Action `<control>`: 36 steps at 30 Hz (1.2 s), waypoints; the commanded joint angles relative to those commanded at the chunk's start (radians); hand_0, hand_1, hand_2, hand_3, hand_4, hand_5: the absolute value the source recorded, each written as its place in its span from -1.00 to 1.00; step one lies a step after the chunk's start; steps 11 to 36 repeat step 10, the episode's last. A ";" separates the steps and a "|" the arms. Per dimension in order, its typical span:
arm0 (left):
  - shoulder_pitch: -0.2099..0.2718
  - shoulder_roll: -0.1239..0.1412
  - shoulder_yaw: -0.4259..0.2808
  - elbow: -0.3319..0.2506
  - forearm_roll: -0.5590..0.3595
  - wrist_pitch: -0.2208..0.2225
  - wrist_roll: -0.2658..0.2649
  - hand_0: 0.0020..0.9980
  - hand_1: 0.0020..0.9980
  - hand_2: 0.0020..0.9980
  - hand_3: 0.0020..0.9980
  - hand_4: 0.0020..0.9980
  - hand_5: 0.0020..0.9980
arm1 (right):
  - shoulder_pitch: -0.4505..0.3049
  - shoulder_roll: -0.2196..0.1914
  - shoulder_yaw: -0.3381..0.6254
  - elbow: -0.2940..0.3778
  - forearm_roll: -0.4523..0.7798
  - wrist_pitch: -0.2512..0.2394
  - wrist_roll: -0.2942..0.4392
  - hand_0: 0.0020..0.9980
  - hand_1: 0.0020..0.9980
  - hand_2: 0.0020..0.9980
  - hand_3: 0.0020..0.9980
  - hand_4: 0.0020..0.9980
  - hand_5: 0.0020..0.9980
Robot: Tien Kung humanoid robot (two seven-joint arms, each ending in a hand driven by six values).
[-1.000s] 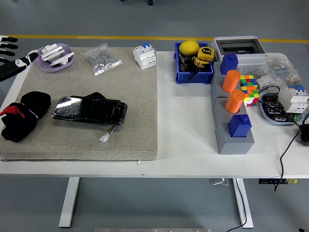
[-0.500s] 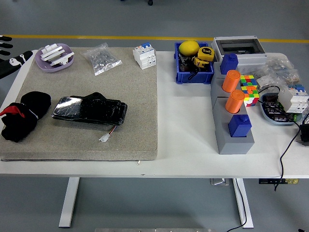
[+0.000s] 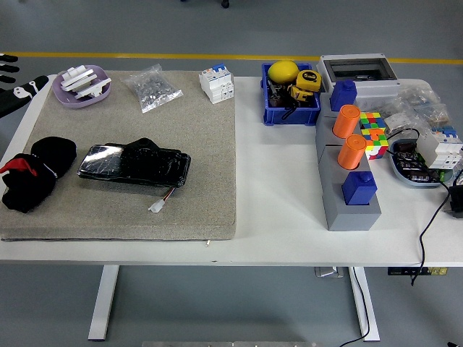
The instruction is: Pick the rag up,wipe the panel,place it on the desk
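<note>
Left hand (image 3: 13,90) barely poking in at the far-left edge, fingers (image 3: 7,63) spread out and loose, nothing in them, well apart from everything else. Right hand nowhere in frame.

Black rag (image 3: 30,172) bunched up on the left end of the grey mat (image 3: 130,210), bit of red showing on it, untouched. Just beside it to the right, almost touching: the glossy black panel (image 3: 134,165), lying flat, with a short red-and-white lead and a white plug (image 3: 156,207) trailing off its near right corner.

Up at the mat's far edge: lilac dish (image 3: 82,87) with white bits in it, clear bag of small parts (image 3: 151,88), white circuit breaker (image 3: 217,83).

Off the mat, on the bare white surface (image 3: 278,210): blue bin (image 3: 290,110) holding a yellow ball and a yellow tape measure, then a grey block stand (image 3: 343,199) with two orange cylinders (image 3: 349,137) and two blue blocks on top. Colourful puzzle cube (image 3: 375,134) just right of that, grey box behind, and a tangle of cable and electrical bits at the right edge.
</note>
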 joint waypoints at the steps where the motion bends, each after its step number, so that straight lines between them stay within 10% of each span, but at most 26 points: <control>1: 0.001 0.000 0.001 0.000 0.001 -0.001 0.001 -0.15 0.16 0.25 0.30 1.00 -0.12 | 0.000 0.000 -0.002 0.000 0.001 0.000 0.001 0.43 0.10 0.29 0.28 1.00 0.14; 36: 0.005 0.004 0.003 -0.003 -0.001 -0.003 0.001 -0.15 0.16 0.25 0.30 1.00 -0.12 | -0.001 0.000 0.002 0.000 -0.003 0.000 -0.001 0.43 0.10 0.29 0.28 1.00 0.14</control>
